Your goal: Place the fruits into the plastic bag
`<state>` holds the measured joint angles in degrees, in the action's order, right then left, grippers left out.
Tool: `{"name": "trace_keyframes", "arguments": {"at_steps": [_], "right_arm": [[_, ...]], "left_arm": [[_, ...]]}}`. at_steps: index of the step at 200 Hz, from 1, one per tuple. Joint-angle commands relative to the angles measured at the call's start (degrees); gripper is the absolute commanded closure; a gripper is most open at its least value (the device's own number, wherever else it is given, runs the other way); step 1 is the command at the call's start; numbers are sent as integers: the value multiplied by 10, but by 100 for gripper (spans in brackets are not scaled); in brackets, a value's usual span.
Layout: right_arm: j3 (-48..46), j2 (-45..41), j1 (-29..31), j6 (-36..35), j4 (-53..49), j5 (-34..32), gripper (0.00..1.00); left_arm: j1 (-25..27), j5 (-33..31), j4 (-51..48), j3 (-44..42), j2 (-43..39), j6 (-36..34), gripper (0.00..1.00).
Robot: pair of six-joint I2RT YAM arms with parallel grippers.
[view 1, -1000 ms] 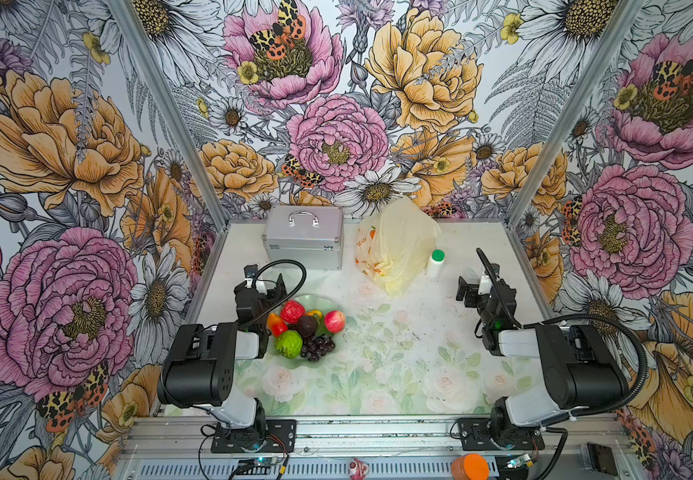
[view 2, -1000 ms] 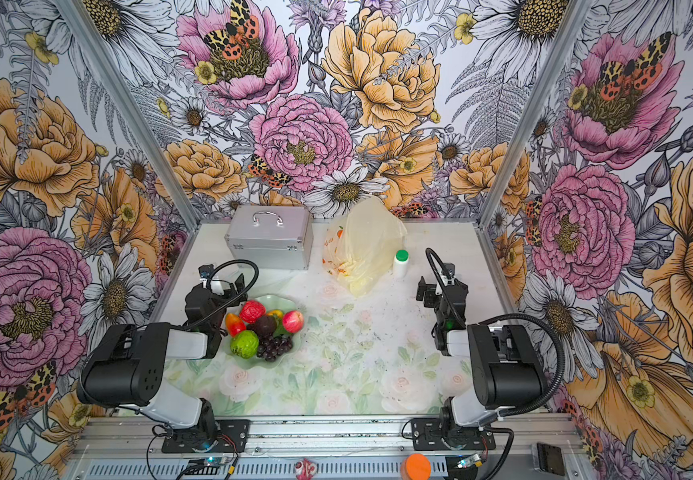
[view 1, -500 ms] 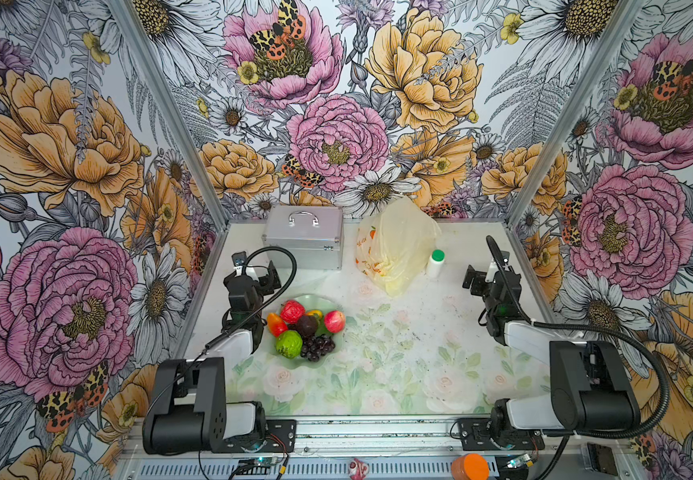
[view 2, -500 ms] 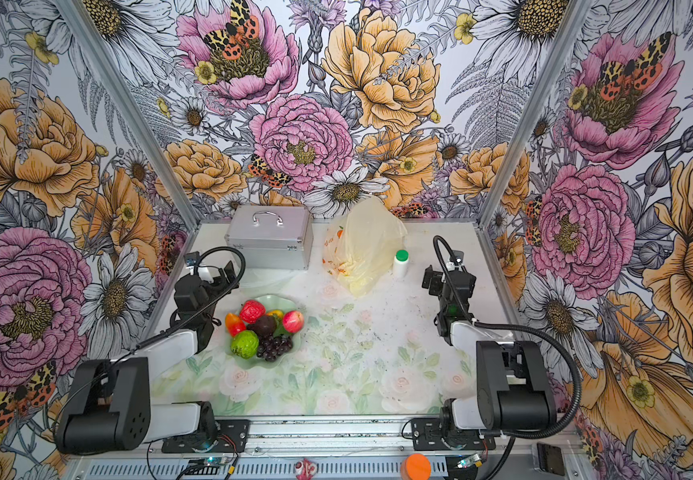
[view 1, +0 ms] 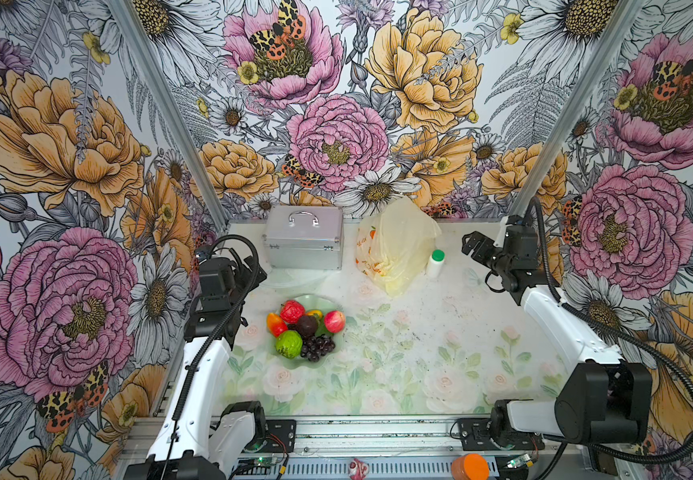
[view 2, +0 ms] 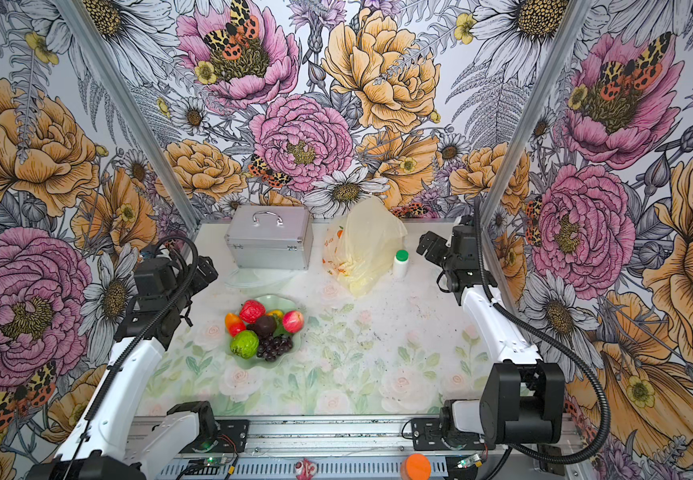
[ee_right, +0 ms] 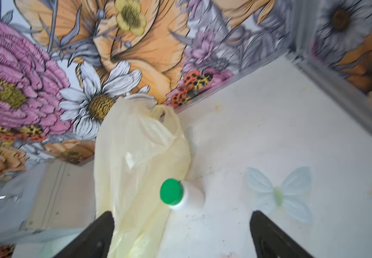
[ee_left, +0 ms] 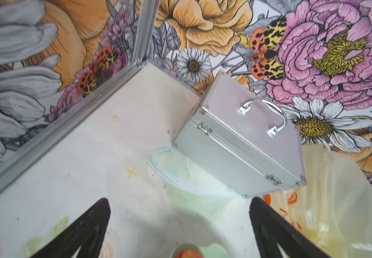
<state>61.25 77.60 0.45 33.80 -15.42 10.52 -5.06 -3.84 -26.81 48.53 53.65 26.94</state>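
Both arms have just risen. We note left gripper [ee_left: 178,201] and right gripper [ee_right: 182,214] spread, empty; plastic bag [ee_right: 136,156] lies ahead of right fingers [ee_right: 95,236]; fruits [view 1: 307,326] untouched, nothing bagged.

My left arm [view 1: 205,382] and my right arm [view 1: 565,332] are identical: white tubular links between black joint housings [view 1: 598,403]. A black corrugated cable conduit [view 1: 232,237] loops along each arm. Each base sits on a black screwed plate [view 1: 280,432]. The fingers [ee_left: 80,232] are matte black and tapered.
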Motion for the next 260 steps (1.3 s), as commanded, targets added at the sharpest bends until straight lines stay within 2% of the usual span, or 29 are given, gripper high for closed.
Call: {"name": "trace_keyframes", "arguments": {"at_steps": [1, 44, 75, 111, 143, 180, 260], "right_arm": [[38, 18, 51, 42, -84, 156, 3], [17, 35, 175, 83, -89, 236, 3], [6, 72, 247, 79, -88, 240, 3], [28, 135, 271, 76, -81, 270, 3], [50, 186, 286, 77, -74, 285, 3], [78, 238, 311, 83, -74, 282, 3], [147, 324, 349, 111, -68, 266, 3]], "left_arm": [[0, 72, -142, 14, -12, 53, 1], [3, 157, -148, -11, 0, 119, 1], [-7, 200, -138, -22, 35, 129, 1], [-21, 217, -126, -30, 85, 105, 1], [-55, 251, -110, -23, 143, 74, 1], [-99, 275, -110, -26, 167, 40, 1], [-99, 330, -91, -36, 214, 24, 1]]}}
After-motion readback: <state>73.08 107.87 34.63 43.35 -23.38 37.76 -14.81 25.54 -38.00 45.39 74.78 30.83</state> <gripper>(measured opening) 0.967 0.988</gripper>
